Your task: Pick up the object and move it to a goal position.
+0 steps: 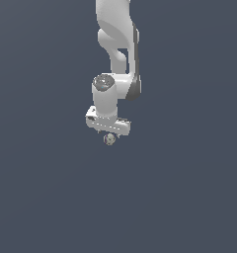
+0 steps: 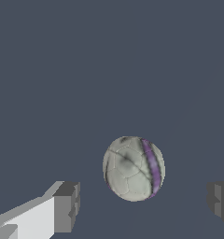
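**Pre-grasp: gripper over ball, nothing picked yet**

Gripper was spread wide, holding nothing. In the wrist view its fingers sat well apart, with the ball between them and touching neither pad. There was a clear gap on both sides, and the ball sat nearer one finger than the other, so not perfectly centred.

In the exterior view the ball showed just below the white hand, almost tucked under it. It was pale grey with dark mottling and one purple stripe, roughly round and much narrower than the finger span. I couldn't tell from either view whether the fingertips were down at ball height or above it.

Progress, my read:
- Approach and alignment: looked done, or close.
- Final descent (if needed), close, lift, carry to goal: all left.
- No goal marker was visible in either view, so I couldn't judge the remaining travel.

Containers: none in view. Only flat, dark blue-grey ground around the arm, nothing holding anything.
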Available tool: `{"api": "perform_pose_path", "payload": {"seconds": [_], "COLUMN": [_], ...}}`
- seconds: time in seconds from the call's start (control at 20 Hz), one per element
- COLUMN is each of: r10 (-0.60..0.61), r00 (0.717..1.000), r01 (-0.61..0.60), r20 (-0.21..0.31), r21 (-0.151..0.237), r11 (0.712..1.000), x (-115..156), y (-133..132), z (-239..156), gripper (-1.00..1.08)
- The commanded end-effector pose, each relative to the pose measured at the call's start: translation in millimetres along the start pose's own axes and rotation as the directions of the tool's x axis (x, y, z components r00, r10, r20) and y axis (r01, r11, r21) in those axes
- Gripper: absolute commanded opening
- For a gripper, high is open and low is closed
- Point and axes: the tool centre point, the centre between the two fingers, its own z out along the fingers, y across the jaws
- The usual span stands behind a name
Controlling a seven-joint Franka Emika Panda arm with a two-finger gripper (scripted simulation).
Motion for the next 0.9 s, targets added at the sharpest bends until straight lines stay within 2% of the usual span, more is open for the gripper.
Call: {"api": "perform_pose_path", "payload": {"seconds": [0.0,0.3,0.85], "r10": [0.012,0.008,0.013], "r00": [1.0,1.0,1.0], "r01": [-0.012,-0.008,-0.013], "r20": [0.001,0.001,0.001], "r21": [0.0,0.0,0.0], "r11": [1.0,1.0,1.0], "x": [-2.8,-2.4,-3.8], "y": [1.4,1.2,1.8], "z": [2.7,7.4,50.5], "gripper": [1.0,1.0,1.0]}}
